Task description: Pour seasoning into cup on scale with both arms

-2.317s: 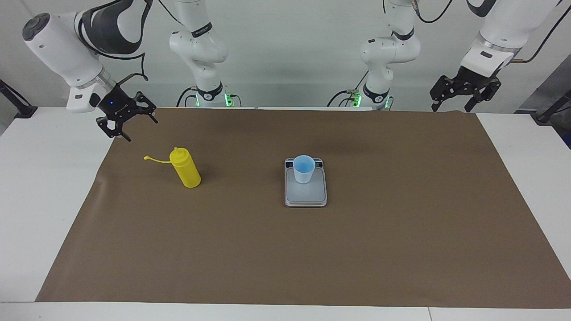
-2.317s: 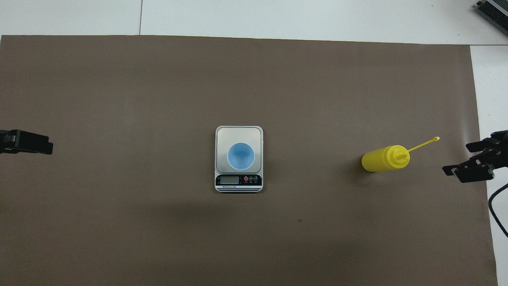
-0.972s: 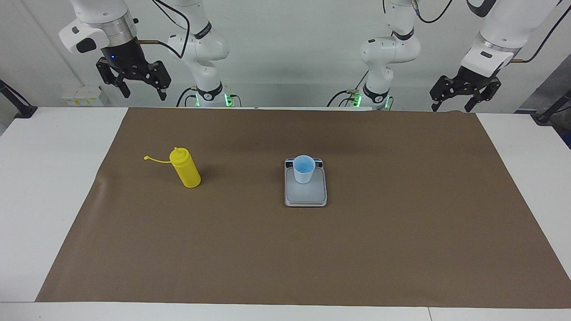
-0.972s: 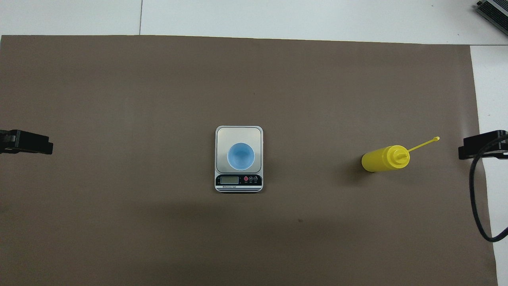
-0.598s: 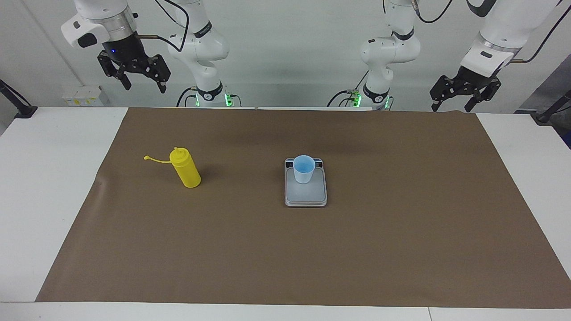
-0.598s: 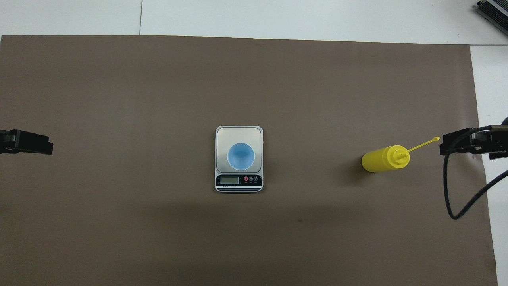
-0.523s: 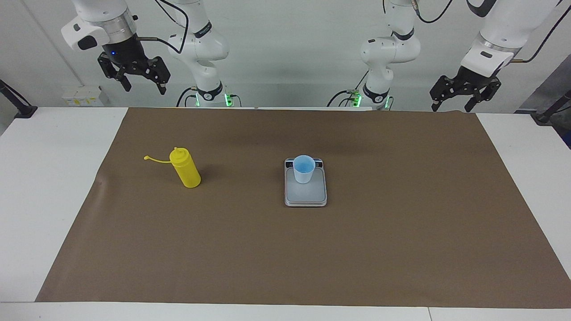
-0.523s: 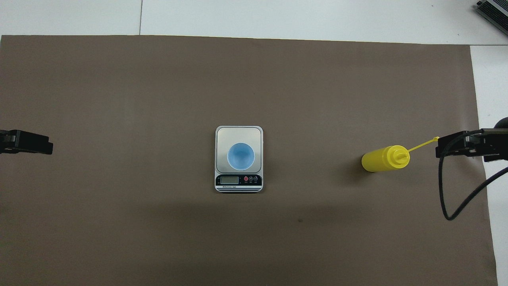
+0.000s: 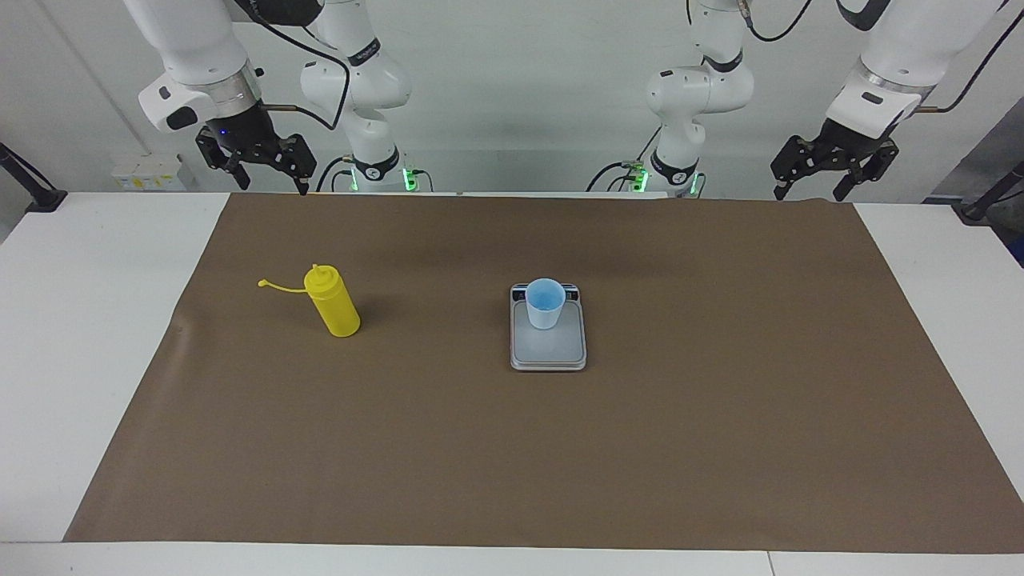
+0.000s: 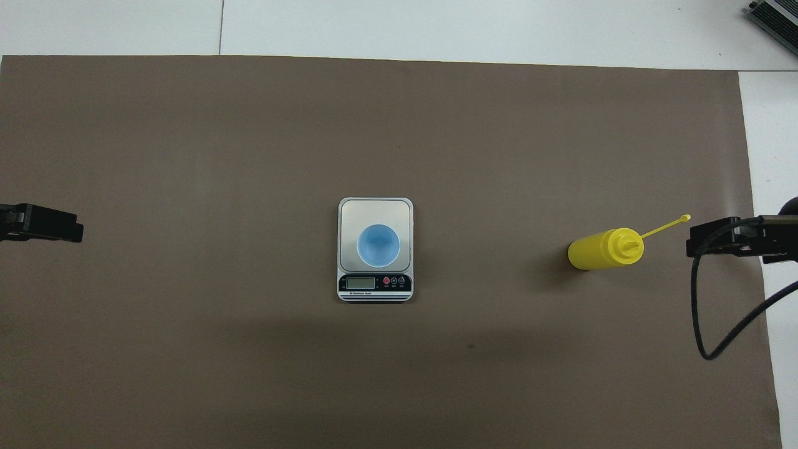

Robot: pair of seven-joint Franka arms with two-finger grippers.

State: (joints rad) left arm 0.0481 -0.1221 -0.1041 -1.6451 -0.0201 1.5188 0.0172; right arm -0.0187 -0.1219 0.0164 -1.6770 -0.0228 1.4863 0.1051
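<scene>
Facing view: yellow bottle, then scale (image 9: 549, 348) carrying the cup (image 9: 545, 303). Yellow seasoning (image 9: 332, 301) stands below the raised right gripper (image 9: 268, 178), fingers apart, untouched. Left gripper (image 9: 810, 189) waits, fingers apart.

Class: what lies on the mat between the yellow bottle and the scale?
Nothing: only bare brown mat separates the yellow bottle from the scale, clearest in the overhead view.

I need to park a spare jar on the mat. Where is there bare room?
Bare mat lies between the yellow bottle and the scale, which carries the cup, from the scale toward the left arm's end, and farther from the robots. Nowhere is crowded.
</scene>
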